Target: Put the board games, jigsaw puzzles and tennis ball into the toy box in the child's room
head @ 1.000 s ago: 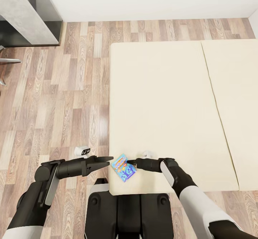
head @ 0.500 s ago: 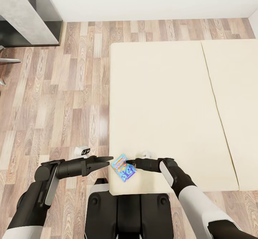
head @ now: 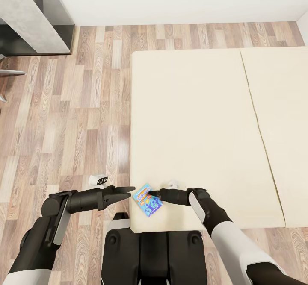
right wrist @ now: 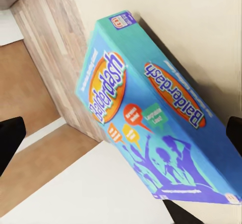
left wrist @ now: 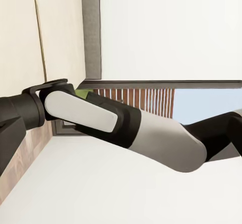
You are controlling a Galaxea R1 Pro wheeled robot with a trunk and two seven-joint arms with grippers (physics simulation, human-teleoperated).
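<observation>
A small blue board game (head: 147,199) lies flat near the front left corner of the bed (head: 205,118), and in the right wrist view its printed lid (right wrist: 151,128) fills the space ahead. My right gripper (head: 155,194) is open at the box's right edge, and its dark fingertips (right wrist: 10,138) stand to either side of the box without clamping it. My left gripper (head: 130,189) hovers just left of the game, over the bed's edge. It is open and holds nothing. The left wrist view looks across at my right forearm (left wrist: 126,128).
Wood floor (head: 77,118) runs along the left of the bed. A grey desk end (head: 30,16) with a dark section stands at the far left corner against the white wall. My base (head: 154,251) stands against the bed's front edge.
My right arm has crept slightly left, bringing its fingertips closer to the blue game. The game and my left arm have not moved.
</observation>
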